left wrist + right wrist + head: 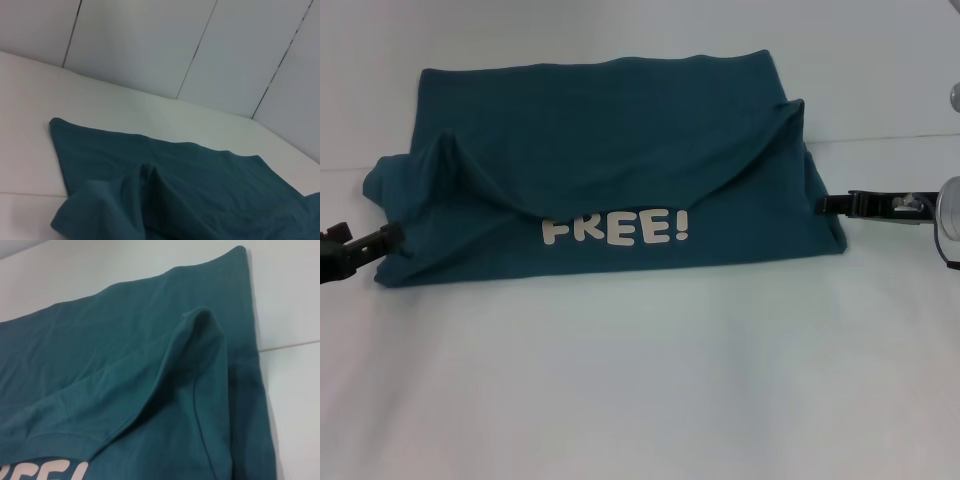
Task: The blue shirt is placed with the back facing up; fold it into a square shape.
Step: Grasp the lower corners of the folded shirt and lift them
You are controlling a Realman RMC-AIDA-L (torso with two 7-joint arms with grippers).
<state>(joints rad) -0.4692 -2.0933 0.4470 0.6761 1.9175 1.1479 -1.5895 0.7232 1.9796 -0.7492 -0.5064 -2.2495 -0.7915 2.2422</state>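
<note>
The blue shirt (610, 150) lies flat on the white table, its far part folded toward me so the fold's edge sags across the middle. White letters reading "FREE!" (615, 229) show on the layer below that edge. Both ends of the folded flap stand up in small peaks (445, 145). My left gripper (388, 238) is raised at the shirt's left edge (75, 210). At the right edge, by the near corner, is my right gripper (825, 205). The right wrist view shows the raised peak (200, 325) and part of the lettering (45, 472).
The white table (640, 380) runs well beyond the shirt toward me. A seam in the tabletop (880, 138) runs behind the right side. White wall panels (200, 45) stand behind the table's far edge.
</note>
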